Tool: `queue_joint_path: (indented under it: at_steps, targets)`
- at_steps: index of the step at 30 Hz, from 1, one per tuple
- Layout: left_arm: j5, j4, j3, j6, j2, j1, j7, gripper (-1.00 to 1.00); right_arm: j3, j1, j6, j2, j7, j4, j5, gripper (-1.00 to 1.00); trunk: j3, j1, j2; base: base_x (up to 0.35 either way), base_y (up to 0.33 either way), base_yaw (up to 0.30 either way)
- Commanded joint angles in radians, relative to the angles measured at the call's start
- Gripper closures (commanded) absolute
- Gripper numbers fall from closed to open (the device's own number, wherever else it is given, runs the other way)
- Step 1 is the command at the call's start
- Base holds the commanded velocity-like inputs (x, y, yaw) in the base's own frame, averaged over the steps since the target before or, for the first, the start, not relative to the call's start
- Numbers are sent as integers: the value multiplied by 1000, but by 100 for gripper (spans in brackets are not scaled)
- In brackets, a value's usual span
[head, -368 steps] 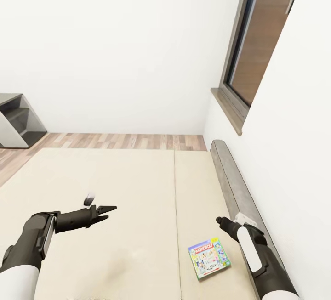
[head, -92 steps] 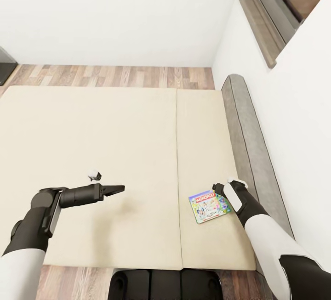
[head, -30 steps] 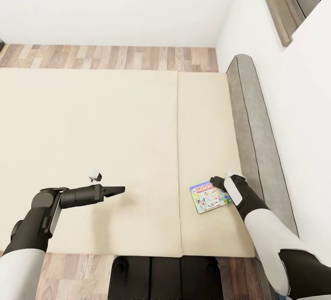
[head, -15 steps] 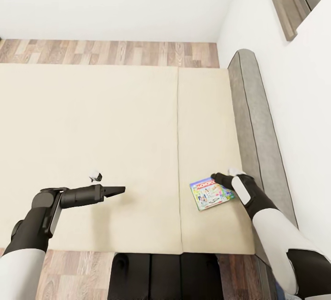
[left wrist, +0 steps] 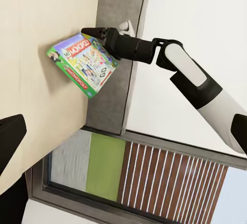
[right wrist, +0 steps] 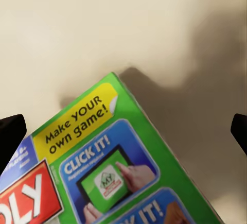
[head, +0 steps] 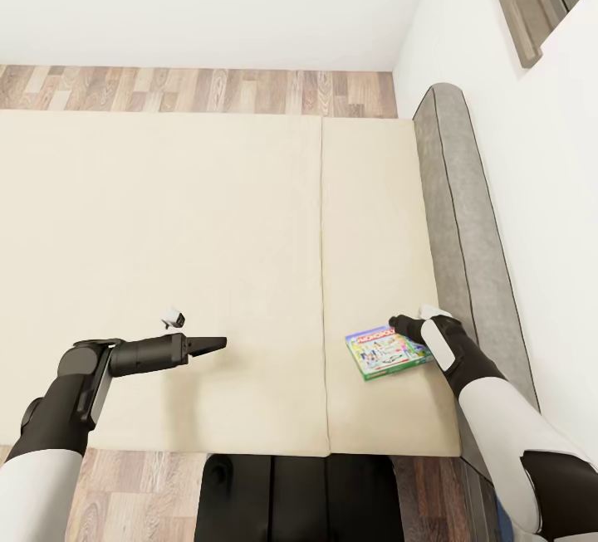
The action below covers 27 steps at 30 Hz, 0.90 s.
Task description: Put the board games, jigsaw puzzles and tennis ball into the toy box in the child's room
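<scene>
A green Monopoly board game (head: 384,353) is tilted up off the cream bed (head: 166,218), near its grey padded edge. My right gripper (head: 399,326) hovers at the box's far corner, open. In the right wrist view its fingertips (right wrist: 9,134) stand wide apart with the box (right wrist: 103,167) between and beneath them. The left wrist view has the box (left wrist: 82,64) with my right gripper (left wrist: 88,30) just over its corner. My left gripper (head: 218,344) is held over bare mattress well to the left, open and holding nothing. The toy box, table, puzzles and tennis ball are out of view.
A grey padded headboard (head: 465,218) runs along the bed's right side against the white wall. A window sill (head: 515,2) juts out above it. Wood floor (head: 199,90) lies beyond the bed. My black base (head: 291,500) touches the bed's near edge.
The head view has tilted down and nearer since the first frames. My right gripper has come down to the board game's far corner, and the box has shifted and turned slightly. The left arm has stayed put.
</scene>
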Motion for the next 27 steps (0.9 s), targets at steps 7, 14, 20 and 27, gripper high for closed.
queue_joint_path:
  at_steps: [7,14,20,27]
  targets:
    - [-8,-1,2,10,0,0,-8,-100,0,2,3,1,-10,5,-4,-100,-1,1,-1,0,0,0]
    - [-8,-1,2,10,0,0,-8,-100,0,2,3,1,-9,7,-6,-100,-1,1,-1,0,0,0]
    - [-7,-1,3,10,0,0,-8,-100,-1,2,4,0,-9,7,-6,-100,-1,1,-1,-30,0,0]
    - [-7,-1,3,10,0,0,-8,-100,-1,2,4,1,-9,7,-10,-100,-1,1,-1,-9,0,0]
